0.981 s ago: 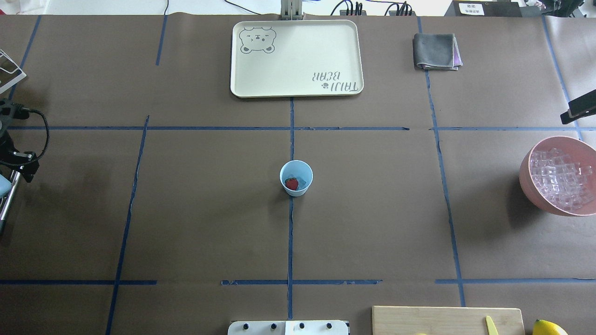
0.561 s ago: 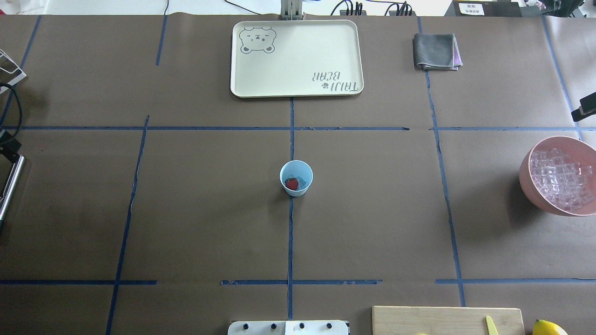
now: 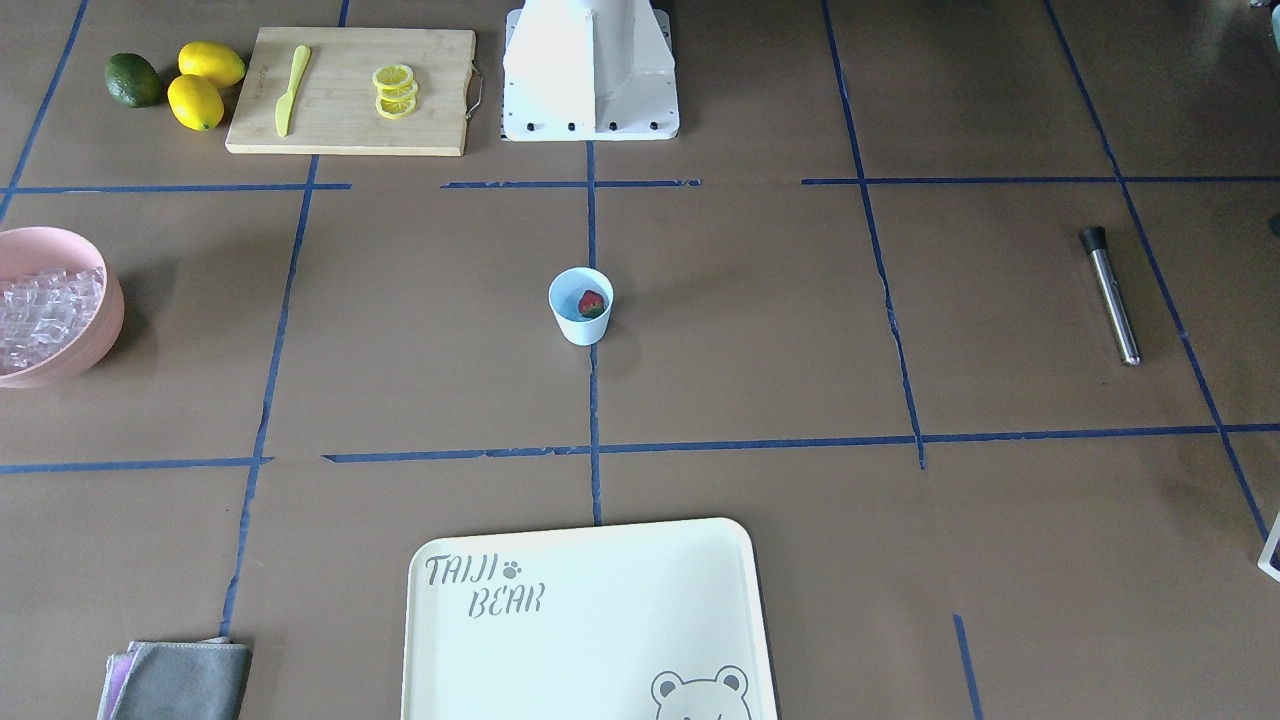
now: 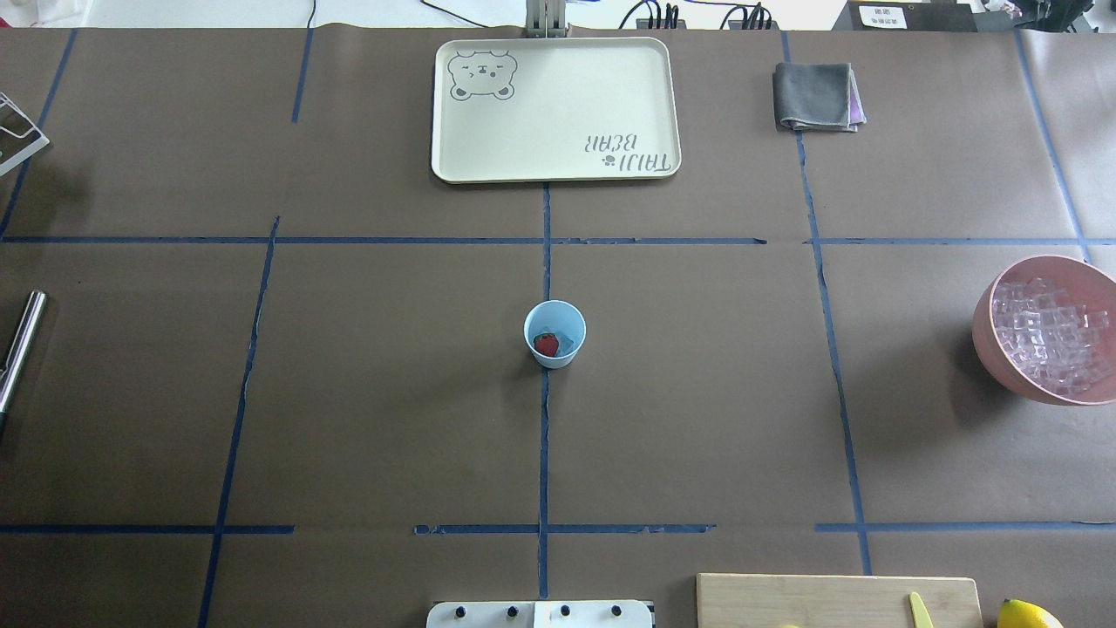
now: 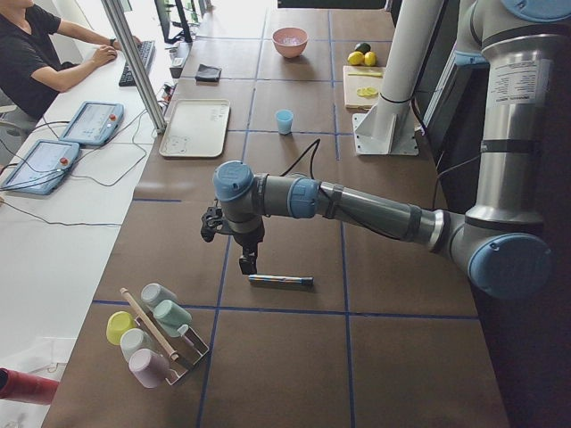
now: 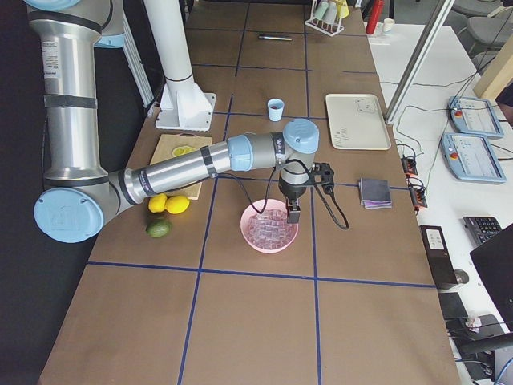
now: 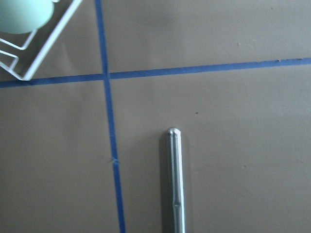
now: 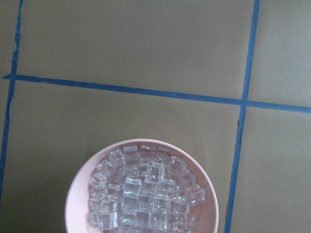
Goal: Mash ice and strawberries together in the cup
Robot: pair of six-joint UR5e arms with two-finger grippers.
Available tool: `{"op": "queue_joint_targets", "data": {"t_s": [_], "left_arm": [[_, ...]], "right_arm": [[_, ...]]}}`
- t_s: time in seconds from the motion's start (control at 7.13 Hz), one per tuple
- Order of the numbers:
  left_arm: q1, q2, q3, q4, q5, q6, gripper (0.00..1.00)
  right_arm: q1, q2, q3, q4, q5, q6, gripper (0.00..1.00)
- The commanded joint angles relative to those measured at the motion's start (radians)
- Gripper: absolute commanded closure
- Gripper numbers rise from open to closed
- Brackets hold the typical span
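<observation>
The pale-blue cup (image 4: 554, 334) stands at the table's centre, on a blue tape line. A red strawberry (image 4: 546, 344) lies inside it, also visible from the front (image 3: 592, 303). Ice (image 4: 1051, 336) fills the pink bowl (image 4: 990, 349) at the right edge, and the right wrist view looks straight down on that ice (image 8: 146, 191). My right gripper (image 6: 293, 215) hangs just above the bowl. My left gripper (image 5: 248, 265) hovers over a metal muddler (image 5: 281, 280) lying flat on the table. For both grippers I cannot tell whether they are open or shut.
A cream tray (image 4: 554, 109) lies beyond the cup, with a folded grey cloth (image 4: 815, 96) to its right. A cutting board (image 3: 350, 90) with lemon slices and a yellow knife sits by the robot base, with lemons (image 3: 200, 85) beside it. A cup rack (image 5: 152, 334) stands near the muddler.
Both arms have slid out of the overhead view, the left off the left edge and the right off the right edge. The muddler's metal shaft now shows uncovered at the left edge.
</observation>
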Motion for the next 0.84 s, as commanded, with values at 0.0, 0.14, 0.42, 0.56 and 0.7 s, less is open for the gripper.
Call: {"op": "queue_joint_targets", "data": {"t_s": [0.0, 0.14, 0.42, 0.56, 0.7], "left_arm": [[-0.113, 0.036, 0.063, 0.0, -0.028, 0.105, 0.0], [-0.111, 0.042, 0.073, 0.003, -0.031, 0.099, 0.0], [-0.107, 0.036, 0.069, -0.003, -0.031, 0.007, 0.0], [-0.105, 0.036, 0.063, -0.006, -0.028, -0.014, 0.0], [-0.094, 0.034, 0.06, -0.006, -0.019, -0.014, 0.0]], "right_arm": [[0.035, -0.02, -0.105, -0.013, 0.016, -0.138, 0.0], [0.058, -0.027, -0.126, -0.011, 0.017, -0.146, 0.0], [0.122, -0.048, -0.135, -0.008, 0.05, -0.201, 0.0], [0.125, -0.045, -0.136, -0.008, 0.058, -0.199, 0.0], [0.128, -0.039, -0.133, -0.007, 0.052, -0.199, 0.0]]}}
